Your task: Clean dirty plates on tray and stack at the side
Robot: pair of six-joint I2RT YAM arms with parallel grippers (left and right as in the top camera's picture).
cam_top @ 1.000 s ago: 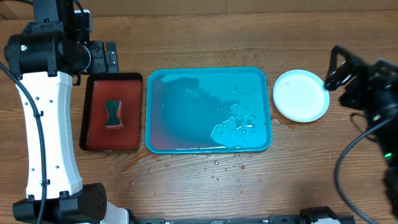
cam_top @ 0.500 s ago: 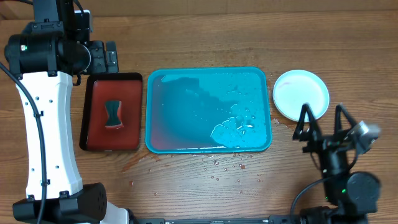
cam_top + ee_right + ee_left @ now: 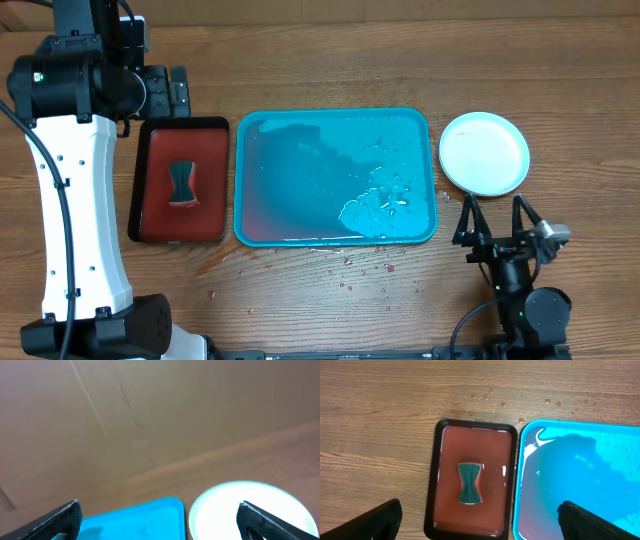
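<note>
The teal tray (image 3: 335,175) lies mid-table, wet, with water pooled at its front right and no plate on it. It also shows in the left wrist view (image 3: 580,480) and the right wrist view (image 3: 135,520). A white plate (image 3: 484,152) sits on the table right of the tray, seen too in the right wrist view (image 3: 250,510). The yellow-green and light blue plates do not show apart from it. My right gripper (image 3: 495,218) is open and empty, in front of the white plate, clear of it. My left gripper (image 3: 479,505) is open and empty above the red tray.
A smaller red, black-rimmed tray (image 3: 181,180) left of the teal tray holds a dark hourglass sponge (image 3: 181,183), also in the left wrist view (image 3: 470,482). Water drops (image 3: 350,265) lie on the wood in front of the teal tray. The left arm stands at the far left.
My right arm has swung from beside the plate at the far right down to just in front of the plate, open throughout. The left arm, trays and plate have not moved.
</note>
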